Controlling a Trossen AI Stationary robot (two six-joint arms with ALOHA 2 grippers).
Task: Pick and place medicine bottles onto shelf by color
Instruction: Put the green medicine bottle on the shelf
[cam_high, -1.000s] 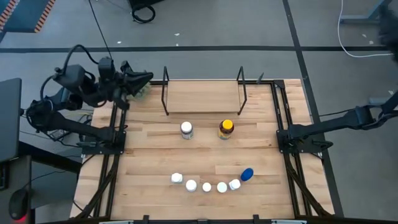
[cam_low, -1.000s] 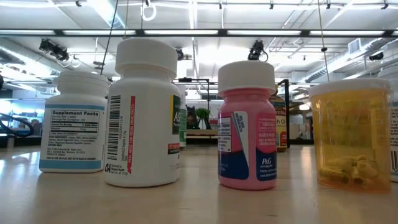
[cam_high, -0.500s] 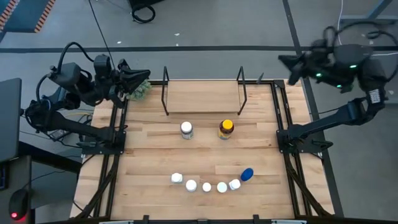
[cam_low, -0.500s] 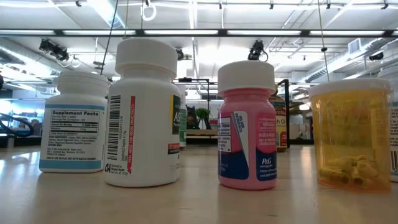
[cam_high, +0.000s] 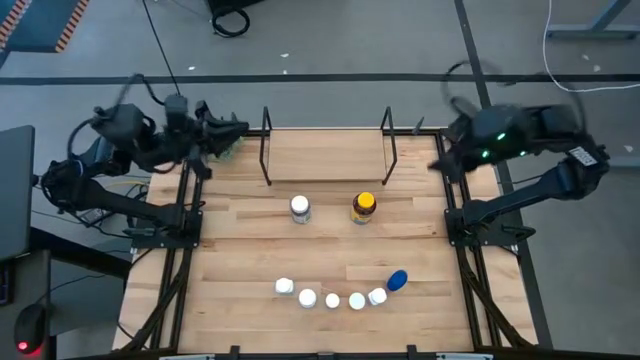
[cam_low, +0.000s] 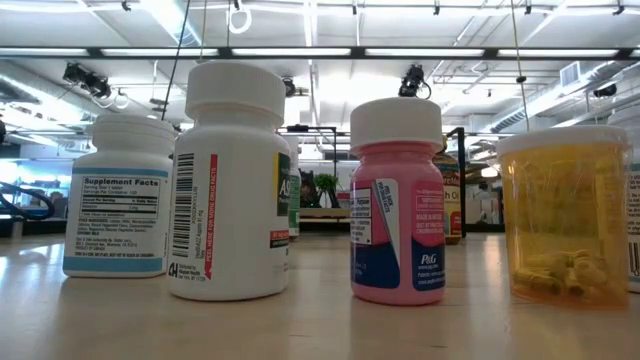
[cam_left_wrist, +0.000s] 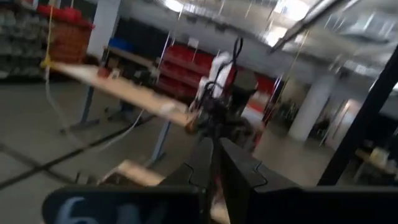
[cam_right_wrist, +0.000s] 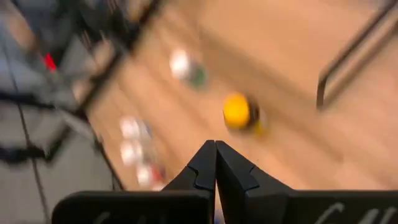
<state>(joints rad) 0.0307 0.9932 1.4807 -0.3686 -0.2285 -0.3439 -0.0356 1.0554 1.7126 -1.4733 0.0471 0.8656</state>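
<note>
Both arms sit at the far corners of the desk (cam_high: 240, 240) with nothing in hand: the left gripper (cam_high: 235, 128) hovers over the far-left corner, just left of the shelf (cam_high: 325, 155), its jaws pressed together and empty, and the right gripper (cam_high: 437, 165) hangs at the far-right edge, jaws likewise closed on nothing, pointing in toward the bottles. The shelf stands bare at the far middle, its black wire uprights (cam_high: 266, 150) at either end. Just near of it stand the larger white bottle (cam_high: 300, 208) and, to its right, the amber bottle (cam_high: 364, 207) with its yellow cap, apart from each other. Along the near edge, a curved row of small white-capped bottles (cam_high: 331, 297) runs close together, ending at the blue bottle (cam_high: 397, 280) on the right. The likeliest trouble is in that row: jaws opened around one bottle could knock its neighbour over, and a toppled round bottle may roll off the near edge. The wire uprights could also catch a gripper coming in from the side. Open desk lies to both sides of the two larger bottles and between them and the row, so those two look the easier first picks.
</note>
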